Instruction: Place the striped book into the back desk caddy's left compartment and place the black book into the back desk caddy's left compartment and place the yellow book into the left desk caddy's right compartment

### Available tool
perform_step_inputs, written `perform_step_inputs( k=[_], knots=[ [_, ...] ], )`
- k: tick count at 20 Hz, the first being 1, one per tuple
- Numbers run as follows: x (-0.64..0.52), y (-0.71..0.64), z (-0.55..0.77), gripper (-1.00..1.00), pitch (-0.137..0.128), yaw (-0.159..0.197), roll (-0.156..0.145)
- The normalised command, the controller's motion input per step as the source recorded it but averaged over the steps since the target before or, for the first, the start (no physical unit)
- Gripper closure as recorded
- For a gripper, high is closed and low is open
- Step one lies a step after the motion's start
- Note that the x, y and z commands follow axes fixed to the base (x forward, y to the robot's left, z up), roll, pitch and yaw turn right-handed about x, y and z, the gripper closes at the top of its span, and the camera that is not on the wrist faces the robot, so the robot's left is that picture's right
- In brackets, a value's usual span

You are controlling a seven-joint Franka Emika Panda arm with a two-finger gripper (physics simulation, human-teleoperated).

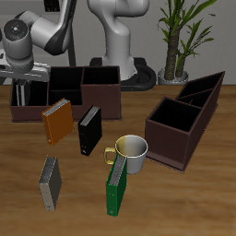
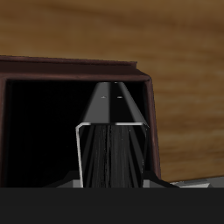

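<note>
Exterior view: the fingers [image 1: 22, 89] hung over the end compartment of the back desk caddy [image 1: 69, 90], clamped on a book too hidden to name. The black book [image 1: 88, 131], an orange-yellow book [image 1: 56, 121], a grey book [image 1: 49, 182], a green book [image 1: 115, 188] and a mug [image 1: 130, 153] stood on the worktop [image 1: 184, 198]; the left desk caddy [image 1: 184, 120] sat apart.

Wrist view: the gripped book [image 2: 111, 131] stood upright inside the dark compartment.

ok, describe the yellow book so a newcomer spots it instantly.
Find the long dark-brown back desk caddy; two books stand upright on the table just in front of it. The yellow book is the one farther from the mug, beside the black book. No other book here has an orange-yellow cover.
</note>
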Motion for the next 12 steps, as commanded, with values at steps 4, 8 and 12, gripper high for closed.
perform_step_inputs(
  k=[4,8,12],
  knots=[
    [0.11,0.11,0.16,-1.0,-0.005,-0.018,0.028],
    [0.09,0.07,0.24,-1.0,-0.024,0.013,0.012],
    [0.09,0.07,0.29,-1.0,-0.036,0.028,-0.006]
  ],
)
